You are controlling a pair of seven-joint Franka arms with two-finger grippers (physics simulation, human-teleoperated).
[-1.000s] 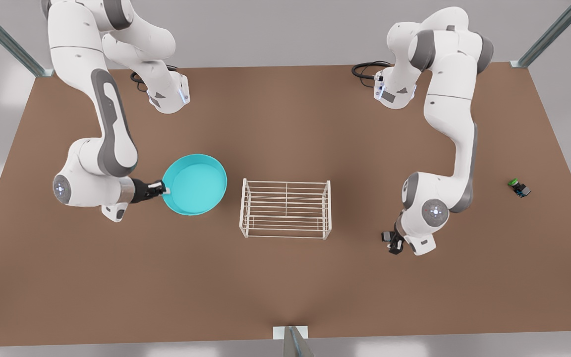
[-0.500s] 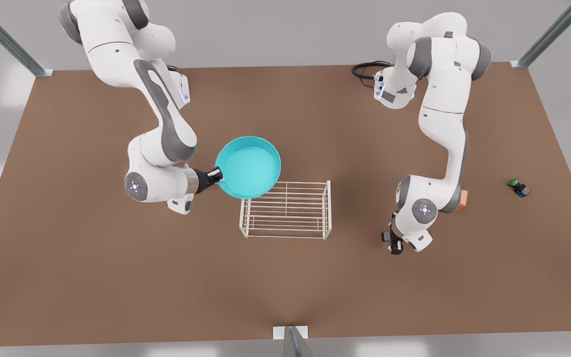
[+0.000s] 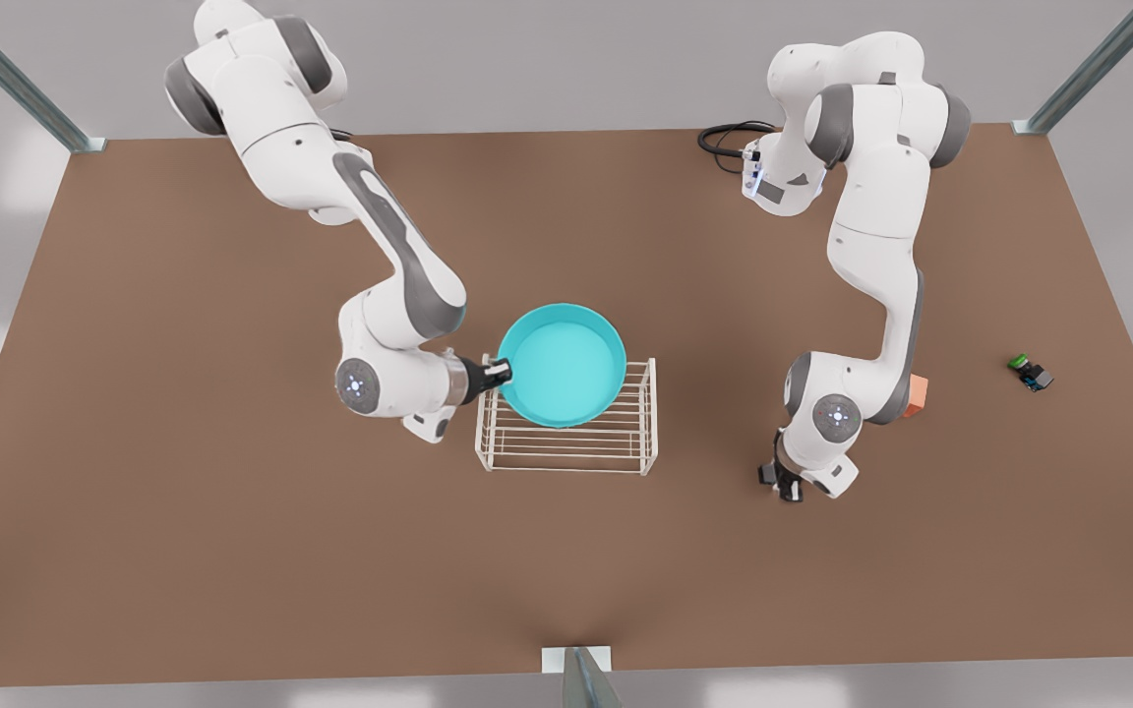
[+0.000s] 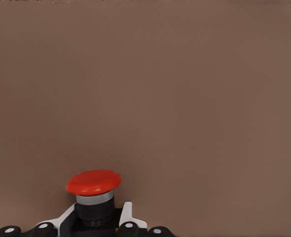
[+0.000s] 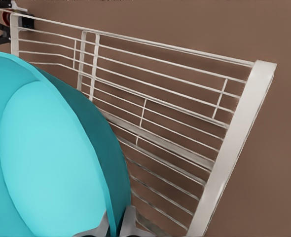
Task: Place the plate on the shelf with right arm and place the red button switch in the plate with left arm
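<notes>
We see the round, shallow teal plate (image 3: 563,365) near the middle of the front view, held over the upper part of the small white wire shelf (image 3: 566,430) and covering most of its top bars; whether the plate touches the bars we cannot tell. The right gripper (image 3: 500,373) sits at the plate's left edge in that frame, its fingers clamped on the rim, one on each face as the right wrist view shows at the bottom of its frame, where the plate (image 5: 47,158) stands against the rack's thin parallel bars (image 5: 185,133). The arm carrying it reaches down from the upper left of the front view. At the right of the front view, the other arm bends down to the brown table (image 3: 232,551), and the left gripper (image 3: 785,482) is low, right of the shelf and well apart from it. In the left wrist view the red button switch (image 4: 93,195), a black boxy body with a round red cap, sits between the white fingertips (image 4: 126,215), which are closed on its body. An orange block (image 3: 915,394) peeks out behind that arm, and a tiny green-capped switch (image 3: 1029,371) lies far to the right on the table
</notes>
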